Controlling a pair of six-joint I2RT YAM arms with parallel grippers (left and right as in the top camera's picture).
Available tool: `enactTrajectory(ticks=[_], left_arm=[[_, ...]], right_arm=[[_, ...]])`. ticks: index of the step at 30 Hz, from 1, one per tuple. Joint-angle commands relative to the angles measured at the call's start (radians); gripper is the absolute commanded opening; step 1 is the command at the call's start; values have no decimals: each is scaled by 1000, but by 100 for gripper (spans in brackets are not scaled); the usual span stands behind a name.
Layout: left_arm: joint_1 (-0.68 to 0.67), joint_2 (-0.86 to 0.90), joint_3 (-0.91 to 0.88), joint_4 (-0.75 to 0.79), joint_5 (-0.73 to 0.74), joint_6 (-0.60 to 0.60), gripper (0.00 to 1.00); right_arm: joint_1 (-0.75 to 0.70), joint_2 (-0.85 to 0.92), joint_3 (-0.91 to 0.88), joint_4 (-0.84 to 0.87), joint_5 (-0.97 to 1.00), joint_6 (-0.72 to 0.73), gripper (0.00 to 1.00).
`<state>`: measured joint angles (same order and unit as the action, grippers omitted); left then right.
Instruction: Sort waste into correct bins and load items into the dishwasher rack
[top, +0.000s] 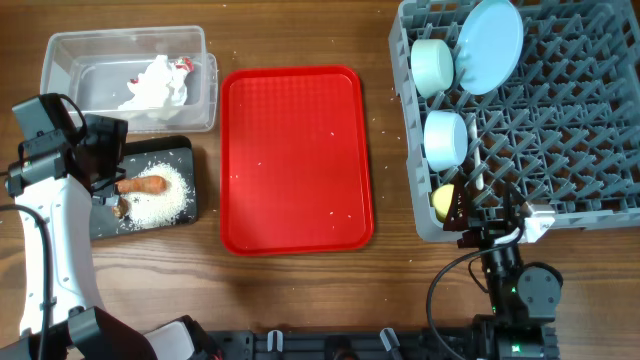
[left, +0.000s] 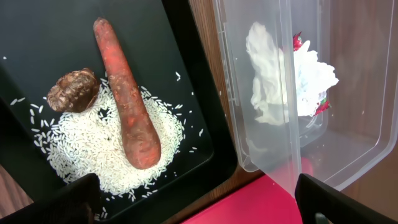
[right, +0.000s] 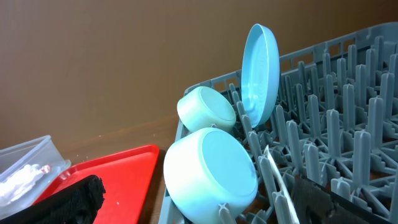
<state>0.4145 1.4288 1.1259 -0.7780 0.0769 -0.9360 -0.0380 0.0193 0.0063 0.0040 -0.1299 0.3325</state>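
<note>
The clear tub (top: 70, 50) holds the white napkin (top: 155, 88) (left: 273, 74) and the red wrapper (top: 182, 64) (left: 297, 42). The black tray (top: 185, 150) (left: 50, 37) holds the carrot (top: 145, 184) (left: 127, 99), the brown lump (top: 122, 208) (left: 73, 90) and the rice (top: 165, 200) (left: 93, 155). The grey rack (top: 580, 120) (right: 348, 93) holds the plate (top: 490, 45) (right: 260, 71), two bowls (top: 433, 65) (top: 446, 138), the yellow cup (top: 443, 201) and the spoon (top: 476, 160) (right: 277, 180). My left gripper (top: 108, 180) (left: 199, 211) hangs open and empty over the black tray. My right gripper (top: 485, 215) (right: 202, 208) is open and empty at the rack's front left corner.
The red serving tray (top: 295, 160) (left: 249, 205) (right: 106, 174) lies between the bins and the rack, with a few white specks on it. Scattered rice grains lie on the wooden table around the black tray.
</note>
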Motion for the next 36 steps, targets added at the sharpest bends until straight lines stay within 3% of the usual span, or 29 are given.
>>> enactTrajectory(ticks=[1,7,10,14,16,19,21,24,36], left_arm=[[2,-6,7,2,1,13,100],[-35,-168,6,2,-160,16,100],[-198,-348,-33,-12,-436,16,100],[-366,-590,-217,6,-528,16,100],[-392,-712,-338,40,-528,16,100],[-414,-914,-561,218,-519,47,100],[-419,-1053,-723,435,-452,195,100],[-419,-1191,-881,630,-374,330,100],[-419,-1360,-1006,684,-104,723,100]], right_arm=[[6,-14,-1,6,10,11,100],[6,-14,-1,6,10,11,100],[6,-14,-1,6,10,11,100],[6,-14,-1,6,10,11,100],[6,-14,-1,6,10,11,100],[6,-14,-1,6,10,11,100],[6,-14,-1,6,10,11,100],[6,-12,-1,6,10,11,100],[6,-12,-1,6,10,11,100]])
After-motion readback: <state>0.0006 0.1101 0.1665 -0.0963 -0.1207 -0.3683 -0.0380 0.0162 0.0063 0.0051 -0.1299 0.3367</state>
